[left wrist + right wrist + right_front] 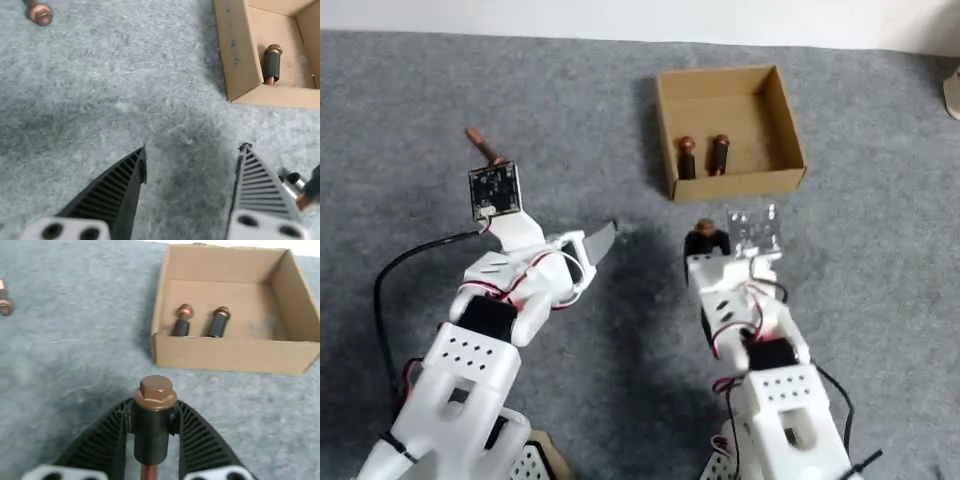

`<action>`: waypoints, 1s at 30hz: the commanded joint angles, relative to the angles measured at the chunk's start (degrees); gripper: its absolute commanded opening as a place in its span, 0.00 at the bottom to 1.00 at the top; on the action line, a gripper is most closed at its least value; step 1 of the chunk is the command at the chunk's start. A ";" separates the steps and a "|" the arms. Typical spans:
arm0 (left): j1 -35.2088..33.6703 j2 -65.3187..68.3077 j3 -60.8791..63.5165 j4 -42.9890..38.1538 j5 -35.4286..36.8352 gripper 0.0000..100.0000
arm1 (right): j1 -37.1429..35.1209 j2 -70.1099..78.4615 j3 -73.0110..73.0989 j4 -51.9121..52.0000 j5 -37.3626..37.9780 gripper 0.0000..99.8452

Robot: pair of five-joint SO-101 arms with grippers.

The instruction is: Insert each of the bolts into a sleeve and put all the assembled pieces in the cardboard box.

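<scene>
Copper bolt (155, 392) and sleeve (150, 435) clamped in right gripper (152, 407); left gripper (192, 152) wide; half-cropped piece (4, 305), probably another bolt

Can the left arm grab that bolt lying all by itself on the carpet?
Probably yes. The left gripper is open and empty, and the loose bolt lies on bare carpet with nothing around it. The gripper is not aimed at it, so the arm would likely have to turn first.
</scene>
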 commanded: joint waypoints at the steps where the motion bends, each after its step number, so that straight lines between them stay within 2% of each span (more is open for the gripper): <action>1: -0.75 -0.66 0.57 -0.70 0.00 0.28 | 3.12 9.10 -9.98 0.13 0.97 0.01; 8: -0.92 -0.66 4.44 -8.18 -1.41 0.28 | 7.78 28.79 -29.58 0.13 1.14 0.01; 13: -0.92 -0.66 4.79 -8.53 -3.60 0.28 | 8.57 40.48 -44.00 3.38 5.45 0.01; 30: -0.84 -0.57 5.58 -8.62 -3.60 0.28 | 10.33 71.25 -89.01 15.16 5.80 0.01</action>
